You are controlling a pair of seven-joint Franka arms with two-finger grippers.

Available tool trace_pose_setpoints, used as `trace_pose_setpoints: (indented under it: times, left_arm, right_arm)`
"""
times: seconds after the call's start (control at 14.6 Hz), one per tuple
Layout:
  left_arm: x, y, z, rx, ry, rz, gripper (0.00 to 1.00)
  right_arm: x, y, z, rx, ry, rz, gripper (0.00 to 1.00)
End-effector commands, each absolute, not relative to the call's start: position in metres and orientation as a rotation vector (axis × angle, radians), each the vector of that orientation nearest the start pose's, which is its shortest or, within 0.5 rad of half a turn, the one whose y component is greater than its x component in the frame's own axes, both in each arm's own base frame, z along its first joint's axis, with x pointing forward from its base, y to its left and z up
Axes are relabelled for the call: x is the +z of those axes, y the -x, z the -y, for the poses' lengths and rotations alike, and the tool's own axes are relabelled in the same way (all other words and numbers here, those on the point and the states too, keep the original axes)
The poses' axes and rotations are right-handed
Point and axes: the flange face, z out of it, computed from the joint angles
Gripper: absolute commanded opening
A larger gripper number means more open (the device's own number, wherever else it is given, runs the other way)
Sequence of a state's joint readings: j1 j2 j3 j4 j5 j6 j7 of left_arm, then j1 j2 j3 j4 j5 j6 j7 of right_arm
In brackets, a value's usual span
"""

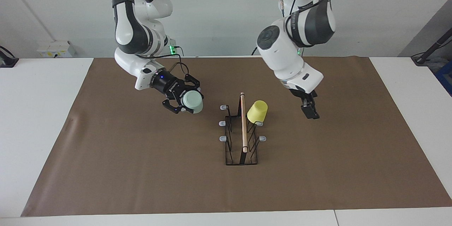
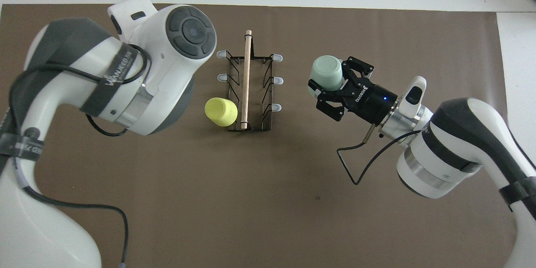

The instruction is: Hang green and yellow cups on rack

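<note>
**rackwatcher:** Facing view first. The yellow cup (image 1: 257,111) is already hung mouth-down on one of the prongs on the left arm's side of the rack (image 1: 242,136), tilted outward the way the prong leans, so I'd call that half of the job done. The left gripper (image 1: 310,110) hangs over bare mat toward the left arm's end of the table, well apart from the cup, touching nothing. It points down at a slant and reads as open and empty.

**mugtree_dan:** And the green one?

**rackwatcher:** The right gripper (image 1: 186,103) is clamped on the green cup (image 1: 192,101), carried in the air mouth-down, over the mat beside the rack's right-arm side. My guess is it's held mouth-down so the mouth can slide onto a slanted prong.

**mugtree_dan:** Overhead view agree?

**rackwatcher:** Yep. The green cup (image 2: 327,73) sits between the right gripper's (image 2: 331,88) fingers, just beside the three free grey-tipped prongs (image 2: 276,80) on that side. The yellow cup (image 2: 221,111) hangs on the robot-end prong. The left gripper is hidden under its own arm here, so no read on it from above.
</note>
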State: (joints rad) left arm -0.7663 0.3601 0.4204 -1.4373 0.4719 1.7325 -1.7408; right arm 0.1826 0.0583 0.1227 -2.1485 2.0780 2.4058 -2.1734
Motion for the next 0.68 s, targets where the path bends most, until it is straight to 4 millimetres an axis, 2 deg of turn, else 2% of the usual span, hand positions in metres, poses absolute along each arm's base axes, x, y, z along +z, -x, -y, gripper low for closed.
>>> trace_pose_setpoints:
  times: [0.0,0.14,0.27,0.41,0.48,0.62]
  left_arm:
    - [0.522,-0.628,0.179,-0.609,2.302,1.607,1.0]
    - [0.521,-0.638,0.153,-0.574,2.385,1.571,1.0]
    - [0.515,-0.649,0.114,-0.514,2.479,1.561,1.0]
    - [0.514,-0.659,0.075,-0.462,2.578,1.525,1.0]
    - [0.515,-0.662,0.067,-0.428,2.666,1.462,1.0]
    - [0.515,-0.668,0.038,-0.373,2.823,1.306,1.0]
  right_arm:
    - [0.391,-0.544,-0.197,-1.449,1.868,0.734,0.0]
    - [0.378,-0.544,-0.199,-1.47,1.88,0.733,0.0]
    - [0.367,-0.534,-0.222,-1.457,1.889,0.729,0.0]
    - [0.368,-0.524,-0.249,-1.46,1.915,0.682,0.0]
    - [0.369,-0.521,-0.263,-1.452,1.923,0.67,0.0]
    - [0.372,-0.525,-0.272,-1.457,1.932,0.667,0.0]
